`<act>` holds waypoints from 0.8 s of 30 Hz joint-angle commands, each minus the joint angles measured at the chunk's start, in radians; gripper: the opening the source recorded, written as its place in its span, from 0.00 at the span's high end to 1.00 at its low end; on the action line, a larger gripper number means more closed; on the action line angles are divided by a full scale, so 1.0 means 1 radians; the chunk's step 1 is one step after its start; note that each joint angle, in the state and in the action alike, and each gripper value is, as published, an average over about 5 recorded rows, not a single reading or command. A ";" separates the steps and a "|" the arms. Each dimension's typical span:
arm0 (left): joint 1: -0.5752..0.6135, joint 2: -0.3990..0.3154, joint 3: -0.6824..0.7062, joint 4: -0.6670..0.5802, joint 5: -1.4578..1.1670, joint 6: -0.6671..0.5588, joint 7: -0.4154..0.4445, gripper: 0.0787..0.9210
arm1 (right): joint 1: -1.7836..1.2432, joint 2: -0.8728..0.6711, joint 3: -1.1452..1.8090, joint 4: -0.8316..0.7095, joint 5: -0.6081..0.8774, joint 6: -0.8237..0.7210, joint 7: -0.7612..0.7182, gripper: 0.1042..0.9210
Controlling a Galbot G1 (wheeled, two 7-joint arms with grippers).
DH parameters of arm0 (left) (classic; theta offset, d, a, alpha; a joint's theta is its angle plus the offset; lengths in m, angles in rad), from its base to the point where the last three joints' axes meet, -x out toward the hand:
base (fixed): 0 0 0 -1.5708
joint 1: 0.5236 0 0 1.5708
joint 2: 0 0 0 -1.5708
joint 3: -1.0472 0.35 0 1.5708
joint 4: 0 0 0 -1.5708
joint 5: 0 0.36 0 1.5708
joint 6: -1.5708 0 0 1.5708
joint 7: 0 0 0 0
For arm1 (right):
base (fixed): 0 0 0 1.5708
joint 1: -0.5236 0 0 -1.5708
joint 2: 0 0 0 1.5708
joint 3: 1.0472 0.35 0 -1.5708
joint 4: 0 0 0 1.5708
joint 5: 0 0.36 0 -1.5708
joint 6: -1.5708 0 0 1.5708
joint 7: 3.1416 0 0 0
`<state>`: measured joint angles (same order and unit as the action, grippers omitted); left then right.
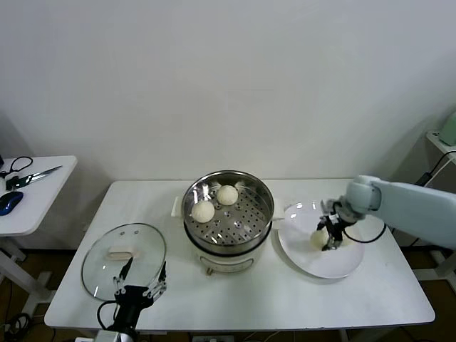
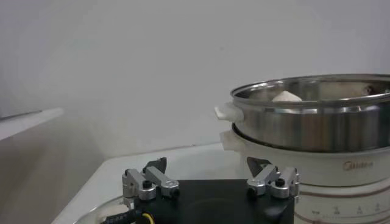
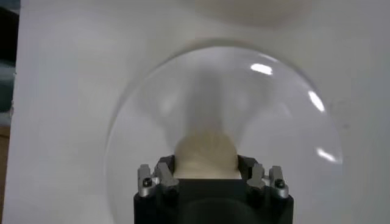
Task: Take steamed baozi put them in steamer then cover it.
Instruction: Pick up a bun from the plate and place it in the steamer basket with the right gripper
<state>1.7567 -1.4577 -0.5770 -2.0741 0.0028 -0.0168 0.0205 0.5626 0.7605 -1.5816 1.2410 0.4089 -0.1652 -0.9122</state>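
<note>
Looking down, we see the right gripper [image 3: 205, 172] closed around a baozi [image 3: 206, 152] on the plate [image 1: 342, 267], its fingertips hidden behind the bun, while the left gripper [image 1: 140, 291] hangs wide open, empty.

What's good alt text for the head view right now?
The right gripper closes around a baozi on the white plate at the table's right. Two baozi sit in the open steamer at centre; the glass cover lies at left, with the open left gripper beside it.
</note>
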 commanded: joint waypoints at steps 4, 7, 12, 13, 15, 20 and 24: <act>0.000 0.002 0.001 0.002 0.001 0.001 0.000 0.12 | 0.558 0.197 -0.127 -0.004 -0.058 0.491 -0.218 0.31; -0.002 0.003 0.003 0.006 0.002 0.002 0.000 0.12 | 0.634 0.245 -0.091 0.104 -0.120 0.570 -0.216 0.31; -0.006 0.003 0.005 0.014 0.006 0.002 0.000 0.12 | 0.628 0.303 0.007 0.323 -0.222 0.610 -0.168 0.31; -0.007 0.003 0.006 0.014 0.006 0.003 0.000 0.12 | 0.611 0.311 0.021 0.355 -0.243 0.609 -0.154 0.31; -0.009 0.003 0.006 0.013 0.007 0.004 0.000 0.12 | 0.565 0.328 0.041 0.404 -0.283 0.605 -0.121 0.31; -0.007 0.002 0.001 0.002 0.008 0.008 0.000 0.12 | 0.401 0.375 0.075 0.410 -0.422 0.608 -0.032 0.31; -0.004 0.002 -0.001 -0.003 0.009 0.009 0.000 0.12 | 0.289 0.421 0.089 0.367 -0.496 0.611 0.018 0.31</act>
<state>1.7568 -1.4560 -0.5753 -2.0779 0.0146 -0.0084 0.0206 0.9655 1.0853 -1.5400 1.5349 0.0907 0.3698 -0.9738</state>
